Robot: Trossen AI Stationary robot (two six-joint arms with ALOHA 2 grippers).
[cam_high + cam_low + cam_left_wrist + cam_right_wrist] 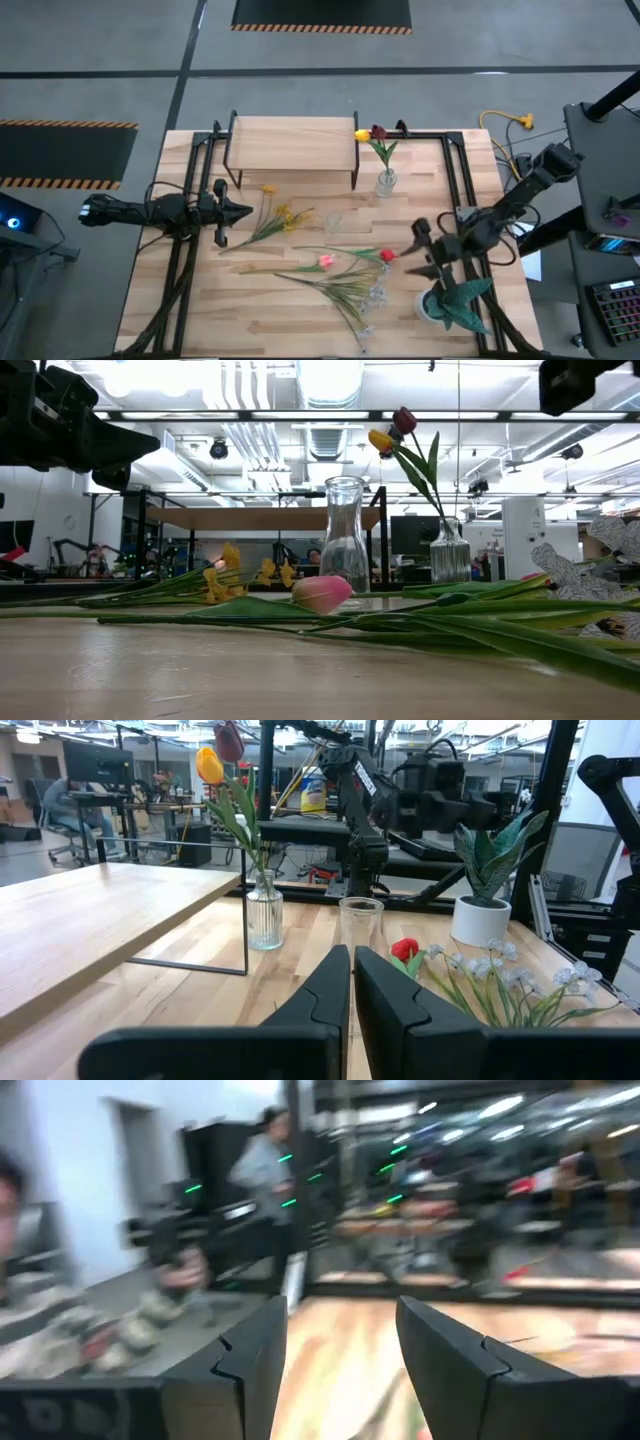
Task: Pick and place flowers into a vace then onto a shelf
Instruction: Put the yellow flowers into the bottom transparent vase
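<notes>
Most of the flowers (335, 275) lie loose on the pale wooden tabletop (200, 310), their thin green stems running roughly left to right across the middle and fanning toward the near edge. A pink bloom (325, 261) and a red bloom (386, 255) sit at the stem ends, and a yellow spray (283, 215) lies apart, its stems slanting toward the left arm. 2 more, a yellow and a dark maroon tulip (371, 133), stand upright in a ribbed clear glass vase (386, 182) just beside the shelf's right end. An empty smooth glass vase (333, 225) stands between the yellow spray and the main bunch.

The shelf (292, 145) is a light wood rectangle on thin black legs at the table's far side, its long axis left to right.

The left gripper (232, 211) hovers at the table's left, fingers pressed together, empty. The right gripper (420, 250) hangs near the red bloom, fingers spread, holding nothing visible. A teal potted plant (455, 302) sits near it.
</notes>
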